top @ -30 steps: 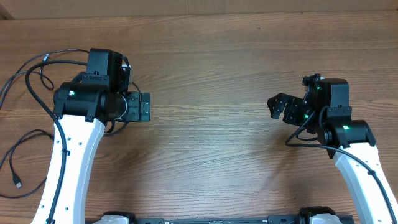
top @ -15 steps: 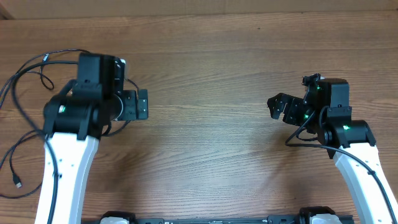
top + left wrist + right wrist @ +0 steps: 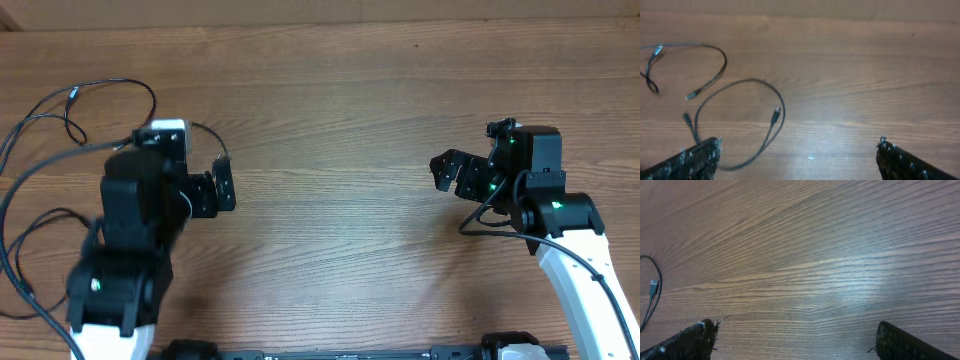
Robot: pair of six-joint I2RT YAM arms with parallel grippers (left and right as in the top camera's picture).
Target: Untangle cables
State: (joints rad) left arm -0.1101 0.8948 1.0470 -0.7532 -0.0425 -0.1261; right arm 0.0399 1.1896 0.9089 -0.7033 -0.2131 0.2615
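A: Left wrist view: left gripper (image 3: 799, 150) jaws wide, empty. Cables (image 3: 781, 107) lie slack on table (image 3: 865, 75) just ahead, toward its left.
B: Right gripper (image 3: 795, 327) wide, empty too. Cords look light, floppy, prob slippery; pinch near plug (image 3: 775, 116).

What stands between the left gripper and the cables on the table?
Nothing visible does. The left gripper is open above the bare table, and the cables lie loose on the wood just ahead of it, with nothing over them.
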